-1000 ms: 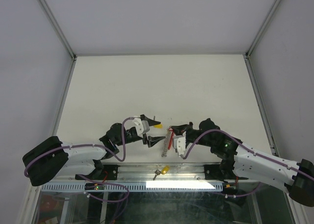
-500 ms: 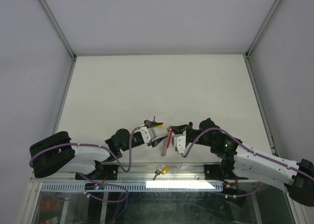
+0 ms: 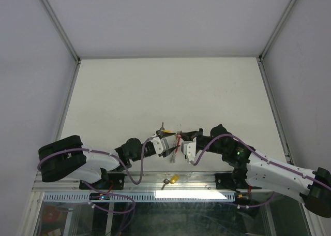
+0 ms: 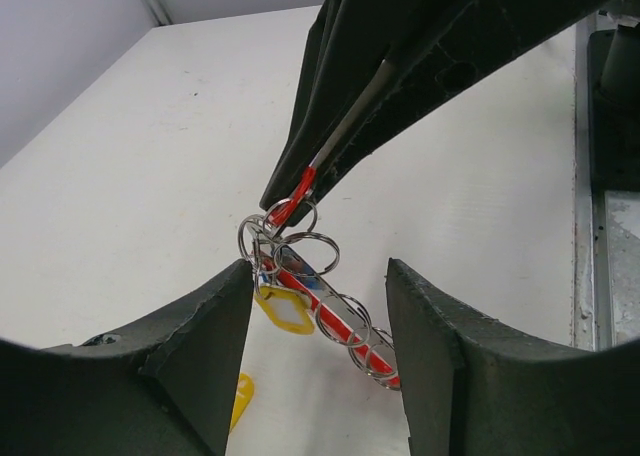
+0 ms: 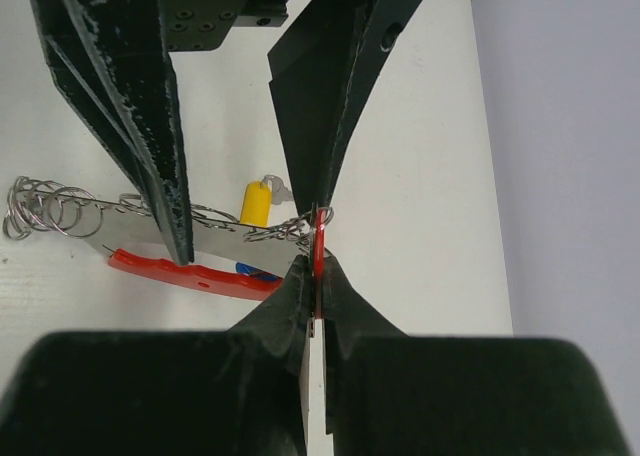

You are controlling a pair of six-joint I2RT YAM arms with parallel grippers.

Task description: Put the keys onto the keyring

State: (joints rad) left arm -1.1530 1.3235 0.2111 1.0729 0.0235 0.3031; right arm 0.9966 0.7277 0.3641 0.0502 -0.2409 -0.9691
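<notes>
Because the right hand (image 5: 315, 261) is clamped only on the thin end of the keyring (image 4: 310, 251), gripping its red band (image 5: 190, 269) and holding it well up over the table (image 4: 150, 146) near the front edge, a sideways shove could twist the band out of that pinch and drop it. The left hand (image 4: 318, 272) has its fingers apart on either side of the dangling rings, and closing from here might tangle the loops rather than thread one. A yellow-tagged key (image 4: 283, 311) hangs beside one finger; I cannot tell whether it is already on a ring, so it might slip off.
</notes>
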